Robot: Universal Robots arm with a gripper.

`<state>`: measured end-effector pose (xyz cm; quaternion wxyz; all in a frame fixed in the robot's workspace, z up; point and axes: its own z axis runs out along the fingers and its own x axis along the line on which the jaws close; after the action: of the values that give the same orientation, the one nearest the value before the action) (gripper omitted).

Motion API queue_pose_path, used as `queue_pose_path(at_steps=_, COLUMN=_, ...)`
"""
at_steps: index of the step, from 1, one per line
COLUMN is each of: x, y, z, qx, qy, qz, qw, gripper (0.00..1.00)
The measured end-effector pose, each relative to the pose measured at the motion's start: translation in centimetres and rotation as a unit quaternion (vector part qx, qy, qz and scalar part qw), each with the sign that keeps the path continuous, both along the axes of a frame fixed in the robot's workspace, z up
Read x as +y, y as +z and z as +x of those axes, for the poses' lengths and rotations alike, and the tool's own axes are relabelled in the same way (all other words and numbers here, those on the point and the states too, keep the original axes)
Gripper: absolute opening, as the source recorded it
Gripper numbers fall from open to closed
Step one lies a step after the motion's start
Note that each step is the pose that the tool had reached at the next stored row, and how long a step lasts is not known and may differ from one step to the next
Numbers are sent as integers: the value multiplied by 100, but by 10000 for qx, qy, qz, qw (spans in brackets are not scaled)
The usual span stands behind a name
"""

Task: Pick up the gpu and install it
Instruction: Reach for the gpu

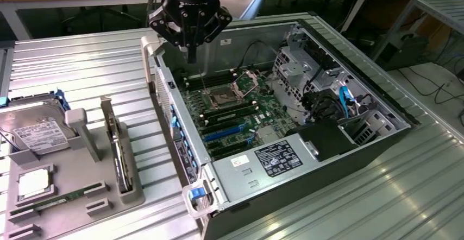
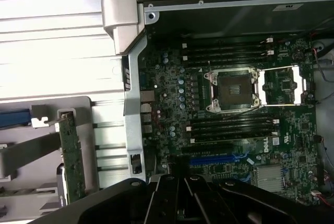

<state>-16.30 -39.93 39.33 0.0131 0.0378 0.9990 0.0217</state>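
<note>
Item 1: my gripper (image 1: 191, 55), fingers pressed together, holding nothing, hanging over the open computer case (image 1: 168, 101) at its far corner on the exterior view's left

Item 2: gpu (image 1: 116, 142), standing on edge in the grey holder tray (image 1: 73, 196), well apart from my gripper, to the exterior view's left and nearer; long axis runs near to far, alongside the case wall

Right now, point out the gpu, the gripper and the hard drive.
gpu (image 1: 119, 156): exterior view, upper edge of the card standing on edge.
gripper (image 1: 192, 52): exterior view, at its shut fingertips.
hard drive (image 1: 32, 134): exterior view, on its white label.
</note>
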Motion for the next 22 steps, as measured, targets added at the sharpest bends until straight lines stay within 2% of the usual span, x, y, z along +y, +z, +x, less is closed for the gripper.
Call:
queue_pose_path(at_steps=8, x=-9, y=0, z=-135, qx=0, qy=1, qz=0, qw=10000, gripper=11)
queue_pose_path(at_steps=18, x=-45, y=0, z=-171, qx=0, qy=44, qz=5, qw=10000, gripper=11)
queue_pose_path(at_steps=22, x=-84, y=0, z=-185, qx=0, qy=75, qz=6, qw=10000, gripper=11)
